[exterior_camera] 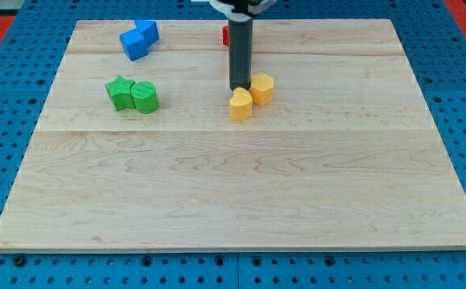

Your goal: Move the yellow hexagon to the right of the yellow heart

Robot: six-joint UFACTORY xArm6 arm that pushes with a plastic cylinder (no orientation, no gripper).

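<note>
Two yellow blocks touch each other just above the board's middle. The yellow hexagon [241, 105] is the upper right one. The yellow heart [262, 87] lies at its lower left. My tip [239, 88] stands just above the heart and just left of the hexagon, at or very near both. The dark rod rises from there to the view's top.
A red block [225, 35] shows partly behind the rod near the top edge. Two blue blocks [139, 40] lie together at the top left. A green star [120, 92] and a green cylinder [145, 97] touch at the left. The wooden board [233, 201] ends on a blue pegboard.
</note>
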